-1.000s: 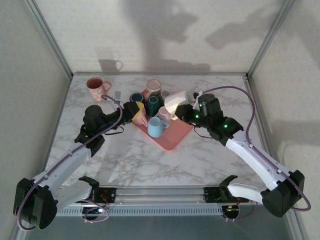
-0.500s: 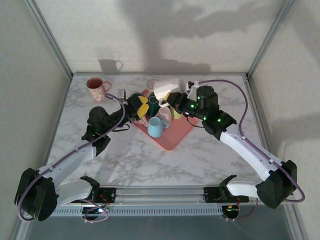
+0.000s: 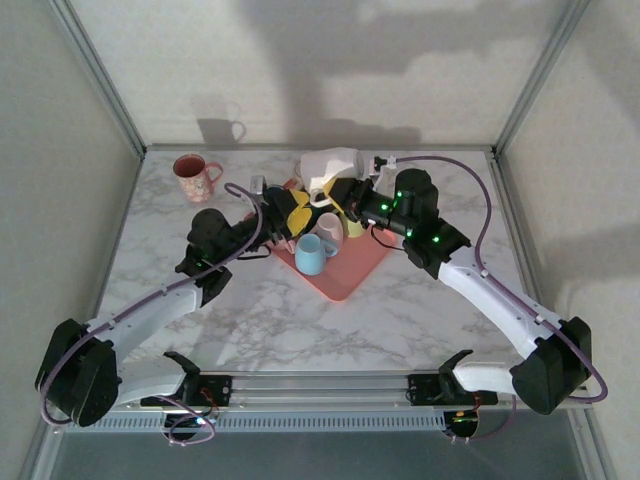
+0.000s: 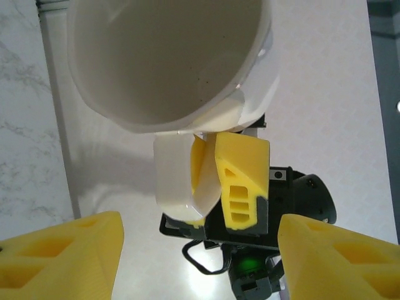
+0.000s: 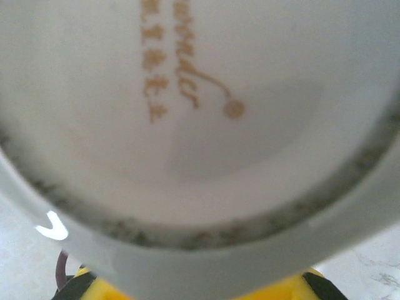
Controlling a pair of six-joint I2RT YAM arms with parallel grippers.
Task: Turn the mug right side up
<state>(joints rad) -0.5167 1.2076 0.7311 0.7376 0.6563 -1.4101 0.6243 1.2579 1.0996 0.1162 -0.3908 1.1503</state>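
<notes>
links (image 3: 140, 312): white shells | joints (image 3: 212, 236): black housings with green lights (image 3: 437, 241) | cables (image 3: 483, 190): purple, one along each arm | left gripper (image 4: 200, 219): slotted yellow wedge fingers (image 4: 62, 256) | right gripper (image 4: 212, 156): yellow slotted fingers, black body | shoulders (image 3: 72, 385): black blocks

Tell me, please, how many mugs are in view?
4 clearly: white mug in the right gripper, blue mug and pale pink mug on the tray, speckled pink mug far left. Others may be hidden.

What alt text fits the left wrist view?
A white mug hangs with its mouth toward the camera, its handle pinched by the right pincer. The left pincer is open, its yellow fingers at the bottom corners, holding nothing.
</notes>
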